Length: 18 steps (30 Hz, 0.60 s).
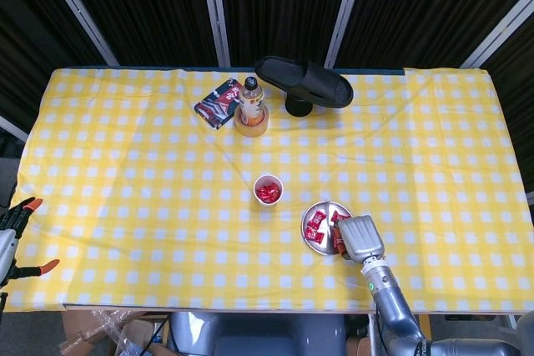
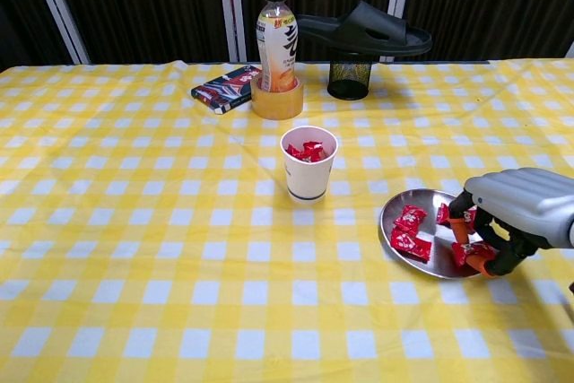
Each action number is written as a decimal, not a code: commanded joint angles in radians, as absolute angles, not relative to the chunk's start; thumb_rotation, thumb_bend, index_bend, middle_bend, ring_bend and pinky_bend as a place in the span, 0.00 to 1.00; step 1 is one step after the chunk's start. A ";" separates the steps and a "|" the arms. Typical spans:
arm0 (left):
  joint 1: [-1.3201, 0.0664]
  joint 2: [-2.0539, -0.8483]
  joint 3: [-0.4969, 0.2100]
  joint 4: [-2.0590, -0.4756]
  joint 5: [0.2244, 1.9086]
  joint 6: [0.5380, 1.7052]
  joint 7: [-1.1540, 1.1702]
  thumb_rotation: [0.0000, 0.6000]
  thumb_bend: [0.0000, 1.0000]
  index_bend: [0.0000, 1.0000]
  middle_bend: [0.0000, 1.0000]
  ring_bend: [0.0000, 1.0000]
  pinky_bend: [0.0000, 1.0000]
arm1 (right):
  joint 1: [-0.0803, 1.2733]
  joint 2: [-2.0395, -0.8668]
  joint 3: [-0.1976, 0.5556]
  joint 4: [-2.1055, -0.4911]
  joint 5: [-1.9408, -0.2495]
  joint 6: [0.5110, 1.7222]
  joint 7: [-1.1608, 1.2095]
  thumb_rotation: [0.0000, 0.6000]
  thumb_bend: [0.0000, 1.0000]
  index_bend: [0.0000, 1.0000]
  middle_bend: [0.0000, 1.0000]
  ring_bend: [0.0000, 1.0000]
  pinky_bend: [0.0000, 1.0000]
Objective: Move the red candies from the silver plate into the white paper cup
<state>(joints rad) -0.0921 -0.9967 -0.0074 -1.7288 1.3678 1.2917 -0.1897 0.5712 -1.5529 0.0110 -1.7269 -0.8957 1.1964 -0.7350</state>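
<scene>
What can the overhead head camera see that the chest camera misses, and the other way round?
Only the head view shows the table's near edge, the clutter below it, and the left hand's orange-tipped fingers at far left. Only the chest view shows the right hand's orange-tipped fingers reaching down into the silver plate, and the drink bottle's label. Both show the white paper cup holding red candies, the black slipper and yellow checked cloth.
</scene>
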 commanded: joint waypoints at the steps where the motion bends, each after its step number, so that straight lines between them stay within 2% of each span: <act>1: -0.092 -0.997 -0.007 -1.729 1.368 1.292 -0.190 1.00 0.04 0.00 0.00 0.00 0.00 | 0.572 -1.546 0.013 -1.743 -0.913 1.201 -0.737 1.00 0.45 0.57 0.82 0.93 0.98; 10: -0.093 -0.994 -0.007 -1.730 1.369 1.289 -0.193 1.00 0.04 0.00 0.00 0.00 0.00 | 0.578 -1.506 0.027 -1.827 -0.983 1.233 -0.760 1.00 0.45 0.57 0.82 0.93 0.98; 18: -0.096 -0.992 -0.007 -1.731 1.366 1.282 -0.201 1.00 0.04 0.00 0.00 0.00 0.00 | 0.608 -1.448 0.084 -1.915 -1.001 1.247 -0.794 1.00 0.45 0.57 0.82 0.93 0.98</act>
<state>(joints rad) -0.0957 -0.9917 -0.0074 -1.7308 1.3662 1.2815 -0.2014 0.5999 -1.4568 0.0723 -1.9035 -1.0005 1.2467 -0.7899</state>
